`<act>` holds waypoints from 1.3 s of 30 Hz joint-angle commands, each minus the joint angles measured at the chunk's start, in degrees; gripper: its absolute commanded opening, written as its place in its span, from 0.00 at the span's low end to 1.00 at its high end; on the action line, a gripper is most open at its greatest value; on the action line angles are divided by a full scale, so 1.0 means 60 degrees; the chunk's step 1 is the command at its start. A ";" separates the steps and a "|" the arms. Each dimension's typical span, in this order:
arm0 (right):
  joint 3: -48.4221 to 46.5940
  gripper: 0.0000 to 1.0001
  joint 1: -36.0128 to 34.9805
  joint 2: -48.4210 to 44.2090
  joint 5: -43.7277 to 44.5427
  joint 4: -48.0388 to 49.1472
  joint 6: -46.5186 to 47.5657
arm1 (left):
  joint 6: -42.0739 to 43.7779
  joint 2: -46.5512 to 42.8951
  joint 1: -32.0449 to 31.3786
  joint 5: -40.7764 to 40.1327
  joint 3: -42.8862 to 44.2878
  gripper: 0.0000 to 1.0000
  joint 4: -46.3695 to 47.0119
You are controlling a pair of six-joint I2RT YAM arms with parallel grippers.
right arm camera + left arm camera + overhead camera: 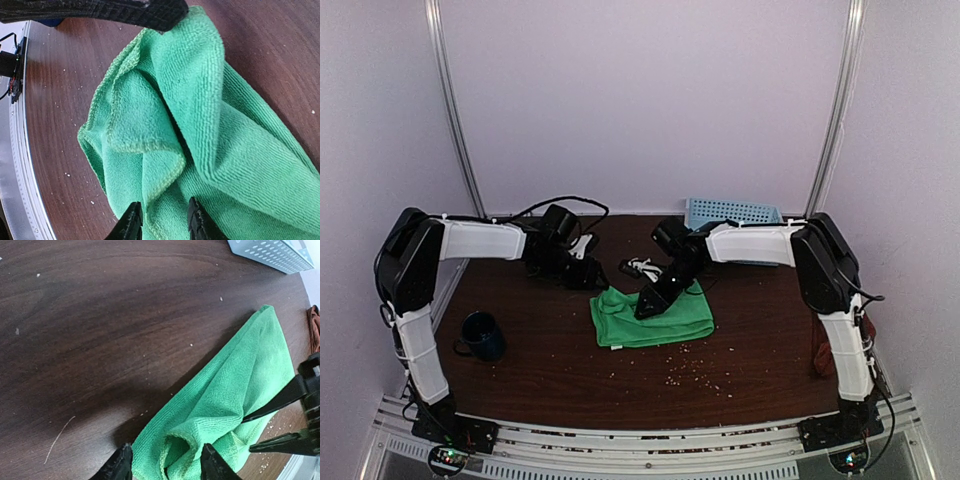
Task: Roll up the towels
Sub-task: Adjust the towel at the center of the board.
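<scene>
Green towel [670,322]: lies mid-tabletop, crumpled into loose folds with hems turned over one another. No roll has begun; no tight cylinder shows anywhere on it. Judged as the arranging stage, before rolling proper.

Right pincer [164,206]: down on the towel's near-centre, jaws narrow, a hem fold running in between the fingers. By the left wrist view it reads as not yet pinched on a layer of the green towel.

Left pincer [165,447]: at the towel's far-left corner, jaws at middling width, a bunched fold filling the gap. It is not yet clamped, only straddling the cloth.

Rust towel [821,357]: off at the right edge of the tabletop [540,370], beside the right arm's lower link, bunched and partly hidden. Untouched, not rolled.

Surroundings: light-blue basket [735,212] at the far edge, behind the right arm and well apart from the green towel. Dark mug [482,335] near the left arm. Crumbs [690,375] scattered in front of the towel.

Tally: neither towel rolled. Left to do: flatten and roll the green one, then fetch and roll the rust one.
</scene>
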State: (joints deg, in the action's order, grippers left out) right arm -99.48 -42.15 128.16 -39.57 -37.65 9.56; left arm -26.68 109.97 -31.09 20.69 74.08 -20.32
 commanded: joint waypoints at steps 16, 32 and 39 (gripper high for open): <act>0.0320 0.00 -0.0800 -0.0517 0.0094 0.0868 0.0231 | -0.0117 -0.0494 0.0149 0.0650 -0.0788 0.00 0.1219; 0.1386 0.00 -0.1918 -0.1645 0.1364 0.1050 0.1423 | -0.0550 -0.0940 0.0162 -0.0269 -0.0914 0.00 -0.0221; 0.1776 0.10 -0.2031 -0.1579 0.1903 0.0949 0.1744 | -0.0540 -0.1132 0.0157 -0.0472 -0.1357 0.00 -0.0221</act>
State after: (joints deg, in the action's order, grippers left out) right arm -89.62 -53.93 120.20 -30.70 -31.07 17.80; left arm -29.71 105.19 -30.46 20.21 67.42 -21.54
